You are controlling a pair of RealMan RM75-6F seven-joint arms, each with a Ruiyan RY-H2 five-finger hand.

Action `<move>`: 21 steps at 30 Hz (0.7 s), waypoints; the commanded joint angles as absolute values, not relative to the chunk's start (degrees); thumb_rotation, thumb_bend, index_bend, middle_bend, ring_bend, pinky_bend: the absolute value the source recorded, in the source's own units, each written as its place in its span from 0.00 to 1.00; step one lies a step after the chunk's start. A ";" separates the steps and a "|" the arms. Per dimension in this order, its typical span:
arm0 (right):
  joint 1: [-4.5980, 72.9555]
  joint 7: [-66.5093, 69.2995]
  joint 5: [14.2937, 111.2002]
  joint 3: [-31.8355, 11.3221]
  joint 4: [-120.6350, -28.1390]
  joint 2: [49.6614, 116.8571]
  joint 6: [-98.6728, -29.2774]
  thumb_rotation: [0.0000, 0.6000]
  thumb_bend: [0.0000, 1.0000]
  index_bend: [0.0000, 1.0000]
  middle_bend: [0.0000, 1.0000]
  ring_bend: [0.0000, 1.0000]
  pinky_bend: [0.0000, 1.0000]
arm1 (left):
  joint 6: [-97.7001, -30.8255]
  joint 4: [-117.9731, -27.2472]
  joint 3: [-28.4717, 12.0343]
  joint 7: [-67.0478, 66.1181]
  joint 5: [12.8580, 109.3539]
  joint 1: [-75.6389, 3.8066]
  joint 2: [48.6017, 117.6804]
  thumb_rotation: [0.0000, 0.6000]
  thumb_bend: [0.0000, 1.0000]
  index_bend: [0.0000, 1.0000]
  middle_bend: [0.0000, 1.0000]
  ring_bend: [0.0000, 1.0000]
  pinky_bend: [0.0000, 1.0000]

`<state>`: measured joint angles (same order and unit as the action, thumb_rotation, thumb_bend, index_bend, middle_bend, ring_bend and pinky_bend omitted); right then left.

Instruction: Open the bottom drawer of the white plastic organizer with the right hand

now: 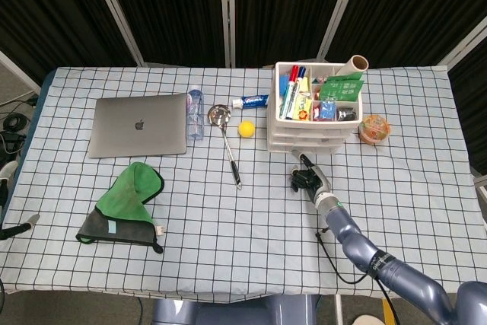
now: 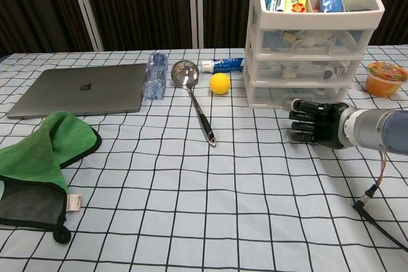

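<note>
laptop (image 1: 138, 125) left | organizer (image 1: 313, 109) right | right hand (image 2: 313, 123) before organizer

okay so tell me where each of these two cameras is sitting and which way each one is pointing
Head view: high above the near table edge, tilted steeply down over the whole checkered table; it shows the right arm and right hand just before the white organizer.
Chest view: low, near table height, facing across the table toward the dark curtains; the right hand enters from the right.
Shared: the right hand, organizer, laptop, ladle, yellow ball, green cloth. The left hand appears in neither.
</note>
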<state>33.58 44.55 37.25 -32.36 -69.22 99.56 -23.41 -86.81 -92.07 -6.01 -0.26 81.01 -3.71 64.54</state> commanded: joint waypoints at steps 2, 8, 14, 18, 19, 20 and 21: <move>32.79 45.56 37.51 -33.46 -69.05 100.28 -24.28 1.00 0.66 0.13 1.00 0.95 0.83 | -86.88 -92.06 -6.00 -0.14 81.03 -3.68 64.47 1.00 0.00 0.00 0.00 0.00 0.00; 32.02 45.48 37.14 -33.81 -70.05 100.86 -27.11 1.00 0.66 0.13 1.00 0.96 0.83 | -87.16 -92.22 -5.92 -0.06 81.29 -3.60 64.40 1.00 0.00 0.00 0.00 0.00 0.00; 31.97 46.00 35.50 -34.25 -70.20 100.46 -25.89 1.00 0.66 0.14 1.00 0.96 0.83 | -87.55 -92.48 -5.73 -0.18 81.77 -3.48 64.35 1.00 0.00 0.00 0.00 0.00 0.00; 32.22 46.53 34.63 -34.71 -69.97 100.18 -24.07 1.00 0.66 0.17 1.00 0.96 0.83 | -87.48 -92.51 -5.67 -0.27 81.78 -3.51 64.36 1.00 0.00 0.00 0.00 0.00 0.00; 32.36 46.98 34.07 -35.00 -69.78 100.14 -23.04 1.00 0.66 0.18 1.00 0.95 0.83 | -87.43 -92.51 -5.68 -0.30 81.76 -3.53 64.35 1.00 0.00 0.00 0.00 0.00 0.00; 32.52 47.21 33.74 -35.18 -69.50 100.09 -22.27 1.00 0.67 0.18 1.00 0.96 0.83 | -87.43 -92.51 -5.68 -0.29 81.75 -3.54 64.35 1.00 0.00 0.00 0.00 0.00 0.00; 32.62 47.32 33.58 -35.29 -69.30 100.07 -21.83 1.00 0.67 0.19 1.00 0.96 0.83 | -87.44 -92.50 -5.69 -0.27 81.73 -3.53 64.35 1.00 0.00 0.00 0.00 0.00 0.00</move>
